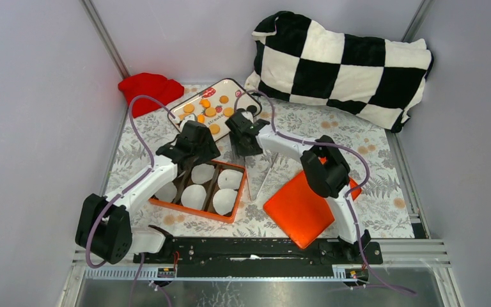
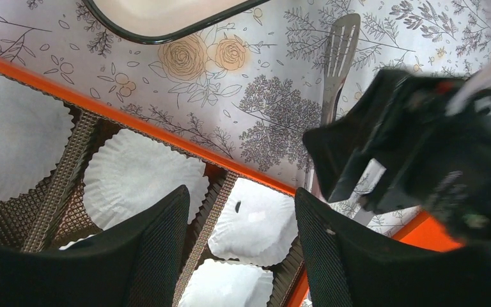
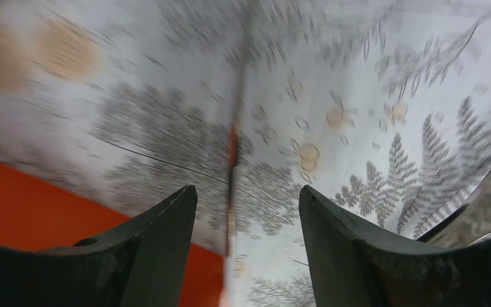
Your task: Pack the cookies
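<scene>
The cookies (image 1: 210,112) are small orange discs lying on a white tray (image 1: 230,85) at the back of the table. Nearer stands an orange box (image 1: 180,206) whose compartments hold white paper liners (image 2: 137,176). My left gripper (image 2: 241,198) hangs open over those liners, with nothing between its fingers. It sits at the box's far edge (image 1: 195,142). My right gripper (image 1: 243,137) is beside it, just in front of the tray. Its jaws (image 3: 248,195) stand apart around a thin blurred strip (image 3: 232,150) seen edge-on, without touching it. A slotted metal spatula (image 2: 344,38) lies on the cloth by that gripper.
An orange lid (image 1: 300,208) lies right of the box. A red cloth (image 1: 147,89) sits at the back left. A black-and-white checked cushion (image 1: 342,64) fills the back right. Grey walls close in both sides.
</scene>
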Action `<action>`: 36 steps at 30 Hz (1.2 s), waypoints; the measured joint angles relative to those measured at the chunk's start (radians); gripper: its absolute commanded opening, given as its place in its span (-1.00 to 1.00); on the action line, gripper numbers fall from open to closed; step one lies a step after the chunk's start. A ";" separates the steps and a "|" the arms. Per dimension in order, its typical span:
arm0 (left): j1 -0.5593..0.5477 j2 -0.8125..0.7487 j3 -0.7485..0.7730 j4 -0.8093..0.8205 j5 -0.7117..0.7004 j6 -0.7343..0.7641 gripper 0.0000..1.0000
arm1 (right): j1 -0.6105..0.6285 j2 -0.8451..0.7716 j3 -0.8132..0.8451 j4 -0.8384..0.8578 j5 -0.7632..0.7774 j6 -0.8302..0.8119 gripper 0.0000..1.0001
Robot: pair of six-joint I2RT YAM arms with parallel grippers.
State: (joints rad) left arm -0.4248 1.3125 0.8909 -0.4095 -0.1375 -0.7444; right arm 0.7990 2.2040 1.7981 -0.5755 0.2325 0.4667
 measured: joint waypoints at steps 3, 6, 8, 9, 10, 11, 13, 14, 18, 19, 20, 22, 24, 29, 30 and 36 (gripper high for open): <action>0.000 0.002 0.000 -0.003 0.000 0.001 0.33 | 0.001 0.000 -0.118 0.012 -0.005 0.005 0.10; 0.000 0.005 0.000 -0.003 0.001 0.003 0.33 | 0.003 -0.015 -0.144 0.037 -0.015 0.011 -0.33; 0.000 0.009 0.000 -0.003 0.002 0.003 0.33 | 0.003 -0.023 -0.159 0.050 -0.014 0.012 -0.68; 0.000 0.011 0.000 -0.003 0.003 0.003 0.33 | 0.003 -0.025 -0.163 0.053 -0.015 0.010 -0.78; 0.000 0.011 0.000 -0.003 0.004 0.003 0.33 | 0.003 -0.026 -0.165 0.055 -0.013 0.007 -0.87; 0.000 0.011 0.000 -0.003 0.004 0.003 0.33 | 0.003 -0.027 -0.165 0.054 -0.009 0.011 -0.95; 0.000 0.011 0.000 -0.003 0.004 0.003 0.33 | 0.003 -0.027 -0.161 0.050 -0.005 0.006 -1.00; 0.000 0.011 0.000 -0.005 0.004 0.003 0.33 | 0.003 -0.026 -0.156 0.043 -0.003 0.000 -1.00; 0.000 0.010 0.000 -0.007 0.004 0.003 0.34 | 0.003 -0.024 -0.091 -0.056 0.036 -0.042 -1.00; 0.000 0.009 0.000 -0.008 0.004 0.003 0.34 | 0.003 -0.024 -0.056 -0.089 0.051 -0.059 -1.00; 0.000 0.007 0.000 -0.009 0.004 0.003 0.34 | 0.003 -0.024 -0.023 -0.109 0.064 -0.074 -1.00; 0.000 0.004 0.000 -0.010 0.004 0.003 0.33 | 0.003 -0.027 0.050 -0.137 0.084 -0.109 -1.00; 0.000 0.003 0.000 -0.013 0.004 0.003 0.33 | 0.003 -0.042 0.097 -0.161 0.092 -0.140 -1.00; -0.001 -0.005 0.001 -0.016 0.002 0.003 0.33 | 0.003 -0.126 0.104 -0.232 0.095 -0.192 -1.00; -0.001 -0.011 0.001 -0.016 0.002 0.003 0.34 | 0.003 -0.157 0.071 -0.226 0.096 -0.200 -1.00; -0.002 -0.021 0.006 -0.015 0.000 0.003 0.35 | 0.003 -0.336 -0.277 -0.198 0.061 -0.210 -1.00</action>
State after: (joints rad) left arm -0.4271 1.2915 0.8974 -0.4244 -0.1379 -0.7418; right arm 0.8024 1.8675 1.5208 -0.7731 0.2939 0.2569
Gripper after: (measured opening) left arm 0.668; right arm 0.033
